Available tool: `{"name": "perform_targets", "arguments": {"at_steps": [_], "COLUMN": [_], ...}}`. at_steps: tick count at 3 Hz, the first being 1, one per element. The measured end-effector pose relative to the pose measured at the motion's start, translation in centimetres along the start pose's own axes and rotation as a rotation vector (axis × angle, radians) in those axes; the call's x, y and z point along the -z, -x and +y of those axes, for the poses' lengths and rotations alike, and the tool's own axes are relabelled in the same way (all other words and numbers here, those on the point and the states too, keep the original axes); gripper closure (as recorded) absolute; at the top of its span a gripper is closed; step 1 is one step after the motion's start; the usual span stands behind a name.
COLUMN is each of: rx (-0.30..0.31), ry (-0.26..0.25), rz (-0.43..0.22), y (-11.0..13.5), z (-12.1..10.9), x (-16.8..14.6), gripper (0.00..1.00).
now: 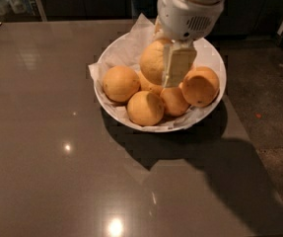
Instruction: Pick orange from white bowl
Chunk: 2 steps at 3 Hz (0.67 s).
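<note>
The gripper (167, 69) hangs over the white bowl (219, 62) on the dark table (42, 162), clamped on the orange (152, 60). One pale finger (179, 65) presses against its front. The orange sits above the other fruit, over the middle of the bowl. Five deeper-orange fruits (145, 107) lie below and around it on the crinkled paper (131, 39).

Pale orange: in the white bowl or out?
In, not yet out: the orange, clamped by the gripper, sits above the other fruits, inside the rim of the white bowl. Cannot tell whether it touches them.
</note>
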<state>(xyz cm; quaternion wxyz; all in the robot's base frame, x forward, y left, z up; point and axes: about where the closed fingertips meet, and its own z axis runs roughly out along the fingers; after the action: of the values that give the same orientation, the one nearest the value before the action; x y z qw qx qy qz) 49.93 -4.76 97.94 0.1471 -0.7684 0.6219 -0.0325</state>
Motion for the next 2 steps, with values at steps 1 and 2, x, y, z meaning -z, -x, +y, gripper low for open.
{"name": "perform_targets", "arguments": {"at_steps": [1, 2], "rx": [0.032, 0.032], "ry": [-0.058, -0.054], "rz": [-0.068, -0.076], "y": [0.29, 0.45], "z": [2.02, 2.22], "x": [2.67, 2.77], "gripper": [1.00, 1.00]}}
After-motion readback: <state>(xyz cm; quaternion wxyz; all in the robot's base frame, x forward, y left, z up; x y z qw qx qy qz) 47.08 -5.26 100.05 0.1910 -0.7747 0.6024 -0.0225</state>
